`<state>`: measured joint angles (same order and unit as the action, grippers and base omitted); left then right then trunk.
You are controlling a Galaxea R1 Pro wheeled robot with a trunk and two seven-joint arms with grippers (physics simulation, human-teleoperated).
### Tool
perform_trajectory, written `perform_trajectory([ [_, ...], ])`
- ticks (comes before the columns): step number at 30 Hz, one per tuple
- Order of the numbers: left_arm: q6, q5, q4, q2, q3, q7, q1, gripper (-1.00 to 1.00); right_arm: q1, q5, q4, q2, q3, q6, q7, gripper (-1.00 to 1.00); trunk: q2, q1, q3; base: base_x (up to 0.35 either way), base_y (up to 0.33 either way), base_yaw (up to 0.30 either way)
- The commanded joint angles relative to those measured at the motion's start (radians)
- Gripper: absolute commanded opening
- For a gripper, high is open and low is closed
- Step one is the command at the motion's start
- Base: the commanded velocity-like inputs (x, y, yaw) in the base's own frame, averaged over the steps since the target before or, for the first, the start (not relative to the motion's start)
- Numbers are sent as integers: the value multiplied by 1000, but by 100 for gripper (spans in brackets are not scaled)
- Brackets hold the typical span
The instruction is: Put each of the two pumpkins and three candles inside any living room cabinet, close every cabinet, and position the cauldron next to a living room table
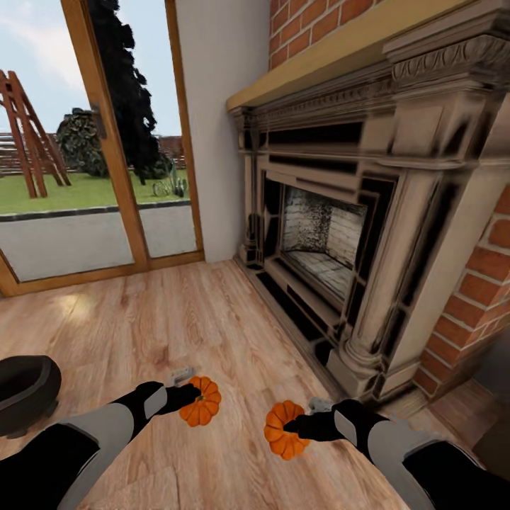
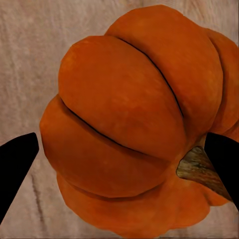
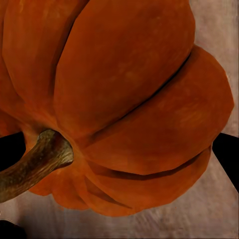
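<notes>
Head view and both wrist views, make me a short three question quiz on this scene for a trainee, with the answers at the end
1. True or false: the left gripper and the right gripper each grip a pumpkin.
2. Multiple choice: what stands ahead on the robot's right? A) a bookshelf B) a fireplace C) a sofa
3. Fill in: the round dark pot at the head view's left edge is the ____.

Key
1. True: the left pumpkin and the right pumpkin each sit between black fingers in the wrist views.
2. B
3. cauldron, standing on the wood floor.
</notes>
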<state>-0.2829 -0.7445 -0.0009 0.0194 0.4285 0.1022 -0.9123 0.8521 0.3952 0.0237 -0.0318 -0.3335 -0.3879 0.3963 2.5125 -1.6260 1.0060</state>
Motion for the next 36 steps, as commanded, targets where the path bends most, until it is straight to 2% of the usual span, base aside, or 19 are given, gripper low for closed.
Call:
perform_trajectory([
  [1, 10, -9, -1, 1, 4, 3, 0, -100, -17, 18, 0, 1, 5, -1, 4, -100, 1, 1, -1, -222, 11, -230],
  [2, 56, -8, -1, 1, 4, 5, 0, -100, -46, 20, 0, 3, 5, 1, 4, -100, 1, 1, -2, -96, 5, -210],
  [5, 99, -8, 1, 0, 4, 8, 0, -100, -90, 20, 0, 5, 6, 9, 4, -100, 1, 1, -6, -42, 2, -200],
  [8, 112, -9, 3, 1, 3, 8, 1, -100, -138, 20, -1, 19, 6, 67, 4, -100, 1, 1, -10, -10, 0, -192],
  [10, 114, -9, 4, 2, 3, 8, 1, -100, -146, 20, -1, 30, 6, 86, 4, -100, 1, 1, -13, -3, 0, -189],
  [12, 118, -9, 4, 1, 3, 5, 2, -100, -153, 20, 0, 62, 5, 103, 4, -100, 1, 1, -15, -1, 0, -189],
  [15, 119, -9, 5, 1, 3, 1, 6, -100, -161, 20, -1, 76, 5, 108, 4, -100, 1, 1, -20, 0, 0, -190],
  [22, 120, -8, 5, -3, 4, -1, 22, -100, -169, 21, -1, 82, 5, 111, 5, -100, 1, 1, -29, -97, 0, -193],
  [27, 119, -9, 5, -20, 4, -1, 24, -100, -171, 21, -2, 84, 5, 113, 6, -100, 1, 1, -36, -292, 0, -194],
  [29, 119, -9, 7, -25, 4, -1, 25, -100, -171, 21, -2, 84, 5, 136, 7, -100, 1, 1, -39, -122, 0, -194],
  [36, 119, -10, 7, -26, 4, -1, 30, -100, -170, 18, -10, 84, 9, 157, 14, -100, 1, 1, -42, -15, 0, -69],
])
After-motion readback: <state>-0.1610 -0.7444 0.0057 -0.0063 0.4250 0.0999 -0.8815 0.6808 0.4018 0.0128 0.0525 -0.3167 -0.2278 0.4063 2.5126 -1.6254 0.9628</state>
